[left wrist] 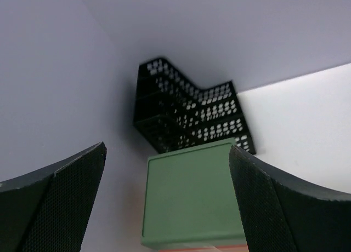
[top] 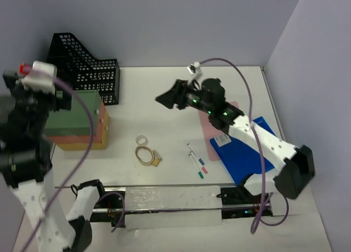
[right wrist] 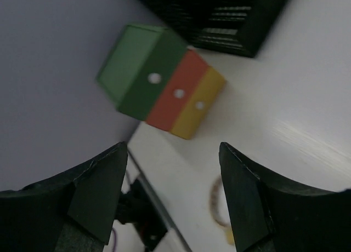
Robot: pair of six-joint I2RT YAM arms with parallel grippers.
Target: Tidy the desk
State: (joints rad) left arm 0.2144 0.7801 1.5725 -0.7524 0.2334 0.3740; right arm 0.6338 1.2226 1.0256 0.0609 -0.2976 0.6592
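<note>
The white desk (top: 153, 93) carries scattered items. My right gripper (top: 166, 98) hovers open above its middle with nothing between the jaws; in the right wrist view this gripper (right wrist: 173, 146) looks toward a stack of green, red and yellow boxes (right wrist: 162, 90). My left arm is raised high at the left. Its gripper (left wrist: 167, 149) is wide open and empty above the green top box (left wrist: 189, 194). Three markers (top: 196, 159) lie near the middle front. A tape ring (top: 145, 154) and a smaller white ring (top: 141, 139) lie left of them.
A black mesh file organizer (top: 82, 63) stands at the back left corner, behind the box stack (top: 82, 129). A blue folder (top: 247, 156) over a pink one (top: 219, 132) lies under the right arm. Lavender walls close in at the back and right.
</note>
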